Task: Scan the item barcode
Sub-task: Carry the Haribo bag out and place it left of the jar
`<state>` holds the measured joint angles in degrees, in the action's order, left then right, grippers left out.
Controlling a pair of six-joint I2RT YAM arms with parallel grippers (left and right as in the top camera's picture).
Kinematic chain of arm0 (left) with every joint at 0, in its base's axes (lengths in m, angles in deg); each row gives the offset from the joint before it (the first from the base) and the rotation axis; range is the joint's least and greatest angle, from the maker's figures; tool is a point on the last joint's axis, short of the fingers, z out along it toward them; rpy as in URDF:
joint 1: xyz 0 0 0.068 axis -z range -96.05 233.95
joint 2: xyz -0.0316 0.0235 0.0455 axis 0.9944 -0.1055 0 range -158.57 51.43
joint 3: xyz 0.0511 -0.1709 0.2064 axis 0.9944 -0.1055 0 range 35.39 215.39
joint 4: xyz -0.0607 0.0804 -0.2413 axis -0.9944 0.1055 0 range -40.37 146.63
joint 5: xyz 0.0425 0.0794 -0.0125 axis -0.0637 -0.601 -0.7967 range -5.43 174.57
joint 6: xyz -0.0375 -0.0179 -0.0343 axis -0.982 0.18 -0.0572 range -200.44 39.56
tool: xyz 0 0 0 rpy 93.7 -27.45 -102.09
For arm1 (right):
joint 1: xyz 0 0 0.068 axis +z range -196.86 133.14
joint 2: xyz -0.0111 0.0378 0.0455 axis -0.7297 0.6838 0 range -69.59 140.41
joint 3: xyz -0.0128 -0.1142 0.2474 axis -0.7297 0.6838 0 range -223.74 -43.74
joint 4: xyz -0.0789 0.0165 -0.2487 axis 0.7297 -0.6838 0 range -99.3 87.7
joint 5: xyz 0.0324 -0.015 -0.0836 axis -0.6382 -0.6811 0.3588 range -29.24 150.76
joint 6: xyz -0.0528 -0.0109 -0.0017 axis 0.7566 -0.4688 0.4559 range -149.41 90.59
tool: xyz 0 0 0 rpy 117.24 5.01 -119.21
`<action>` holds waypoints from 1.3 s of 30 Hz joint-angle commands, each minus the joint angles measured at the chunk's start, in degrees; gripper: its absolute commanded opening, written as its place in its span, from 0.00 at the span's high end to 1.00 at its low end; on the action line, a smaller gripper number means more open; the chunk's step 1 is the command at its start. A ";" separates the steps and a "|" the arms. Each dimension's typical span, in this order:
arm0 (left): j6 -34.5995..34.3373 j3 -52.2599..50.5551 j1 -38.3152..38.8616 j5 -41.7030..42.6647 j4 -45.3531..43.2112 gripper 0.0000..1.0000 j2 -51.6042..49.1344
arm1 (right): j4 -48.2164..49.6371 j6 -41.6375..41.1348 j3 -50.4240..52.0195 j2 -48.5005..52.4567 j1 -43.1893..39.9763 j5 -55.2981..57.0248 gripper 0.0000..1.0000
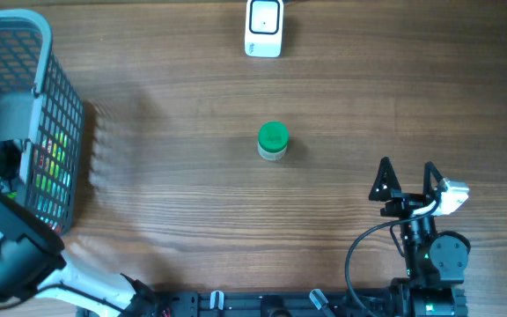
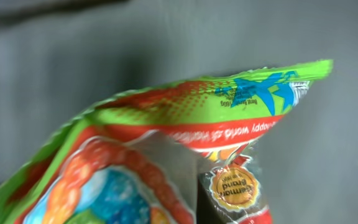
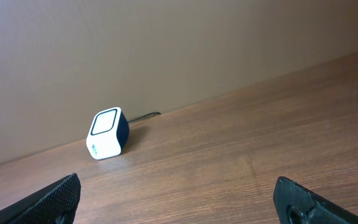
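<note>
Leftmost, a grey plastic mesh basket (image 1: 55,132) stands at the edge of the brown wooden table (image 1: 174,202), with brightly coloured goods showing through its side wall. The left arm (image 1: 11,251) reaches up from the near edge into this basket. The left gripper is down inside, its fingertips hidden from above. Its wrist camera is filled by a green, orange and red foil snack packet (image 2: 185,124), which is crumpled, blurred and very close to the lens. The jaws are clenched, but whether they have the packet pinched cannot be told, because no finger shows plainly.

Towards the middle of the table a small jar with a green lid (image 1: 273,141) stands upright and alone, well apart from both arms. Beyond it, at the far edge, sits a white cube-shaped barcode scanner (image 1: 264,26) with a dark-framed window. In the right wrist view a dark cable (image 3: 145,116) runs out behind it.

At the right, the right gripper (image 1: 407,180) hovers near the front edge, pointing towards the far edge. Its black fingers (image 3: 58,199) are spread wide and grasp nothing.
</note>
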<state>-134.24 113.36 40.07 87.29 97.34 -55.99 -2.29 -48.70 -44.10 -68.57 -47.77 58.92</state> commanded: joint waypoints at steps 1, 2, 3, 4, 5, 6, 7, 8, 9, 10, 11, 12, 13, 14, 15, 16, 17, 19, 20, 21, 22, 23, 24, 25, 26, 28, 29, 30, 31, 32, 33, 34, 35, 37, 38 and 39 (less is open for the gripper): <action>1.68 10.01 -1.40 5.35 2.84 0.96 12.90 | 0.28 -0.37 0.07 0.00 0.31 0.57 0.00; 2.95 12.24 -1.60 5.38 3.21 0.96 15.52 | 0.28 -0.39 0.07 0.00 0.31 0.57 0.00; 4.17 14.38 -1.68 5.31 3.34 0.96 18.23 | 0.26 -0.37 0.07 0.00 0.31 0.57 0.00; 4.72 16.28 -1.66 5.11 3.45 0.96 20.90 | 0.28 -0.39 0.07 0.00 0.31 0.57 0.00; 5.53 18.27 -1.66 5.11 3.43 0.96 24.11 | 0.28 -0.39 0.07 0.00 0.31 0.57 0.00; 5.60 19.50 -1.66 5.14 3.43 0.96 26.64 | 0.26 -0.39 0.07 0.00 0.31 0.57 0.00; 5.57 20.15 -1.62 5.14 3.39 0.96 28.63 | 0.28 -0.39 0.07 0.00 0.31 0.57 0.00; 5.40 20.65 -1.60 5.18 3.28 0.96 31.23 | 0.26 -0.37 0.07 0.00 0.31 0.57 0.00; 5.38 20.72 -1.38 5.27 3.23 0.96 33.94 | 0.28 -0.39 0.07 0.00 0.31 0.57 0.00; 5.40 20.72 -1.05 5.44 3.58 0.96 35.71 | 0.28 -0.37 0.07 0.00 0.31 0.57 0.00; 5.40 20.72 0.09 6.08 4.92 0.96 38.34 | 0.28 -0.37 0.07 0.00 0.31 0.57 0.00; 5.40 20.72 1.66 6.86 6.43 0.96 40.04 | 0.26 -0.39 0.07 0.00 0.31 0.57 0.00; 5.42 20.70 4.31 7.89 8.92 0.96 41.57 | 0.26 -0.42 0.07 0.00 0.31 0.57 0.00; 5.44 20.65 7.02 8.20 11.41 0.96 42.38 | 0.28 -0.39 0.07 0.00 0.31 0.57 0.00; 5.64 20.61 10.67 7.93 14.69 0.96 42.82 | 0.28 -0.39 0.07 0.00 0.31 0.57 0.00; 6.01 20.61 13.97 7.34 17.53 0.96 42.80 | 0.28 -0.39 0.07 0.00 0.31 0.57 0.00; 6.34 20.46 17.25 6.43 20.13 0.96 42.47 | 0.28 -0.42 0.07 0.00 0.31 0.57 0.00; 6.54 19.32 23.93 4.42 23.43 0.96 41.38 | 0.26 -0.39 0.07 0.00 0.31 0.57 0.00; 6.49 18.08 27.36 3.58 23.93 0.96 40.68 | 0.28 -0.37 0.07 0.00 0.31 0.57 0.00; 6.47 16.85 30.03 3.15 23.82 0.96 40.09 | 0.26 -0.39 0.07 0.00 0.31 0.57 0.00; 6.45 15.06 33.31 2.84 23.37 0.96 39.21 | 0.28 -0.39 0.07 0.00 0.31 0.57 0.00; 6.43 13.05 36.46 2.69 22.40 0.96 38.16 | 0.28 -0.37 0.07 0.00 0.31 0.57 0.00; 6.45 10.93 39.52 2.38 21.11 0.96 37.00 | 0.28 -0.37 0.07 0.00 0.31 0.57 0.00; 6.40 8.52 42.56 1.79 19.47 0.96 35.60 | 0.28 -0.39 0.07 0.00 0.31 0.57 0.00; 6.14 6.03 45.38 0.85 17.59 0.96 34.10 | 0.28 -0.39 0.07 0.00 0.31 0.57 0.00; 3.76 0.42 50.90 -2.84 13.51 0.96 29.97 | 0.28 -0.39 0.07 0.00 0.31 0.57 0.00; 2.89 -1.86 52.94 -4.46 11.85 0.96 27.91 | 0.28 -0.42 0.07 0.00 0.31 0.57 0.00; 1.84 -4.00 54.53 -5.86 10.21 0.96 25.66 | 0.28 -0.39 0.07 0.00 0.31 0.57 0.00; 0.81 -5.88 55.76 -6.49 8.76 0.96 23.47 | 0.28 -0.39 0.07 0.00 0.31 0.57 0.00; 0.04 -7.65 56.70 -6.45 7.30 0.96 21.09 | 0.28 -0.39 0.07 0.00 0.31 0.57 0.00; -0.81 -9.09 57.48 -6.43 6.10 0.96 18.84 | 0.28 -0.39 0.07 0.00 0.31 0.57 0.00; -0.90 -10.36 58.12 -6.45 4.72 0.96 16.52 | 0.26 -0.39 0.07 0.00 0.31 0.57 0.00; -0.90 -11.45 58.75 -6.43 3.23 0.96 14.38 | 0.26 -0.39 0.07 0.00 0.31 0.57 0.00; -0.90 -13.40 59.95 -6.43 -0.13 0.96 10.05 | 0.28 -0.39 0.07 0.00 0.31 0.57 0.00; -0.87 -14.01 60.46 -6.45 -1.55 0.96 7.98 | 0.28 -0.37 0.07 0.00 0.31 0.57 0.00; -0.87 -14.21 60.89 -6.45 -2.49 0.96 6.27 | 0.28 -0.39 0.07 0.00 0.31 0.57 0.00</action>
<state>-133.54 100.60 99.39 82.70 97.36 -45.25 -2.29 -48.70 -44.10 -68.57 -47.77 58.92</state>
